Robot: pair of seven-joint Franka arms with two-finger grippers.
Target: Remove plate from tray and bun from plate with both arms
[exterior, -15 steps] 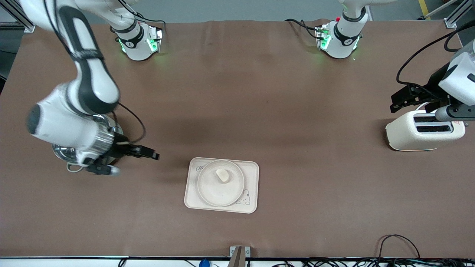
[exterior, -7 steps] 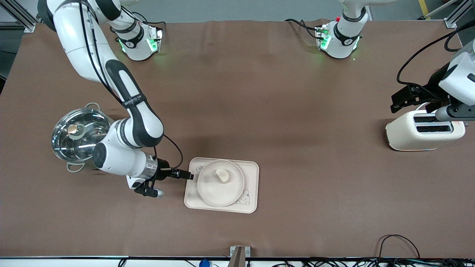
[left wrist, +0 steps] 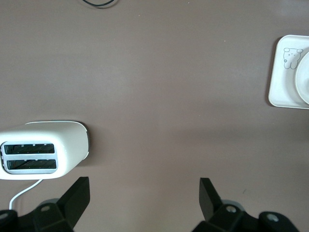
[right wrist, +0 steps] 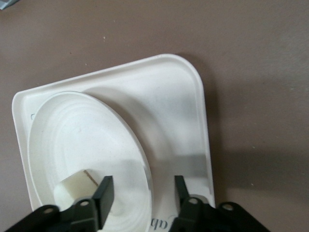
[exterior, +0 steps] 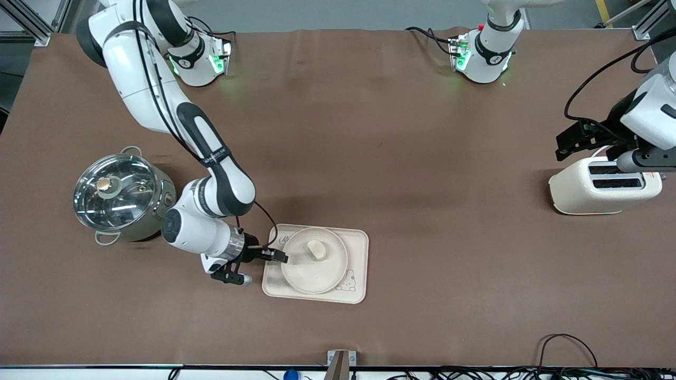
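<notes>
The round cream plate point(exterior: 314, 260) sits on the rectangular cream tray point(exterior: 359, 248) with the small pale bun point(exterior: 317, 249) on it. My right gripper point(exterior: 279, 256) is open at the plate's rim toward the right arm's end; in the right wrist view its fingers straddle the rim of the plate point(right wrist: 87, 140), one over the plate beside the bun point(right wrist: 77, 186), one over the tray point(right wrist: 178, 106). My left gripper point(exterior: 567, 142) is open and empty, over the table beside the toaster.
A white toaster point(exterior: 604, 186) stands at the left arm's end, also in the left wrist view point(left wrist: 43, 150). A steel pot with a glass lid point(exterior: 119, 195) stands at the right arm's end, close to the right arm's wrist.
The right arm has swung from over the pot to the tray, bringing its open gripper to the plate's rim. The left arm has not moved.
</notes>
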